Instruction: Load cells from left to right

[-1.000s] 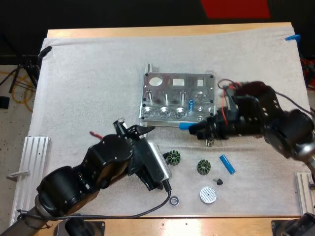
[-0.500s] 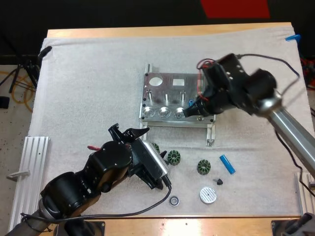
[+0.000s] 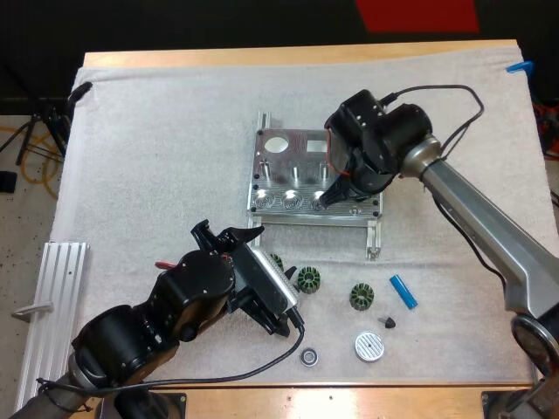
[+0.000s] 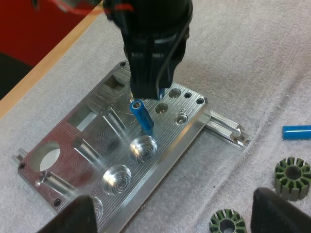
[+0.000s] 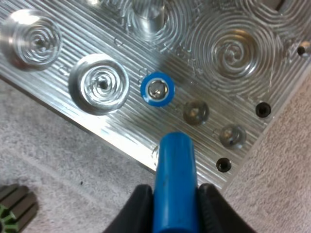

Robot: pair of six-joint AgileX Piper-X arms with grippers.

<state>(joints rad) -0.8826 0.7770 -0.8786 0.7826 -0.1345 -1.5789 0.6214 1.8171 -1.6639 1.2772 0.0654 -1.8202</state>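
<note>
Now the right pincer point(image 5: 175, 206) is clamping a blue cell point(image 5: 175, 165), long axis pointing down at the fixture point(image 5: 233, 48), its tip hanging just short of the empty hole point(image 5: 196, 111) beside the seated cell point(image 5: 157, 89), the left pincer point(image 4: 175, 216) gaping well apart.

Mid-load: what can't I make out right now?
High view: right gripper covers the grooved metal fixture's small right-hand holes.
Right wrist view: the held blue cylinder hides the spot beneath its tip.
High view: left arm covers part of one green toothed ring.
Left wrist view: left gripper's fingers blurred, cut by the edge.
</note>
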